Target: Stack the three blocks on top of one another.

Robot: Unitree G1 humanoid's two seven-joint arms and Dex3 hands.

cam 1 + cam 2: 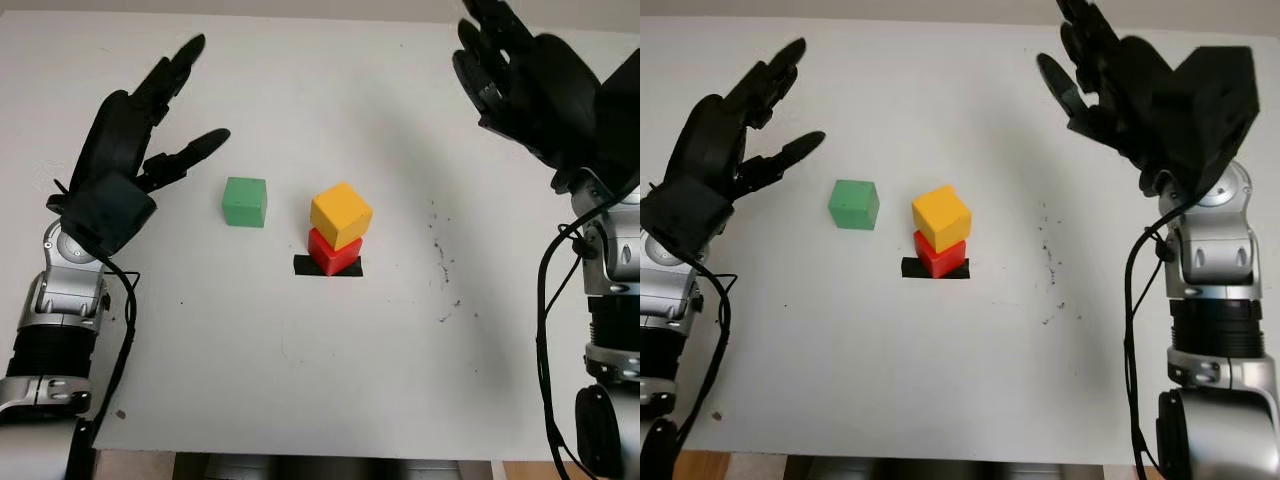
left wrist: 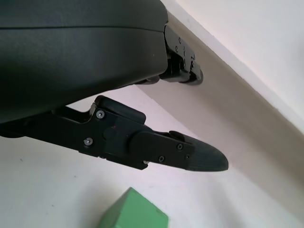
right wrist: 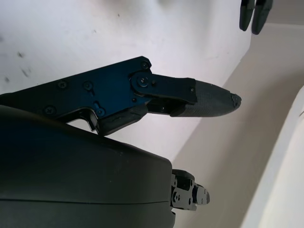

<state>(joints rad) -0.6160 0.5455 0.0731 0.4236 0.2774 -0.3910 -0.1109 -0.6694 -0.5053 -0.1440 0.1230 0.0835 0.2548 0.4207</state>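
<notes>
Yellow block [image 1: 341,214] skewed atop red block [image 1: 332,253], green block [image 1: 245,201] beside, left hand [image 1: 125,165] and right hand [image 1: 520,85] empty

The yellow block [image 1: 341,215] hides the top of the red block [image 1: 333,253]. The red block covers the middle of the black mark [image 1: 352,267] on the counter [image 1: 300,380]. In the left wrist view the picture edge cuts the green block [image 2: 134,212].

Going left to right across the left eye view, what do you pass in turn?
left hand, open, above the table → green block → yellow block sitting on the red block, over a black mark → right hand, open, at the far right.
</notes>
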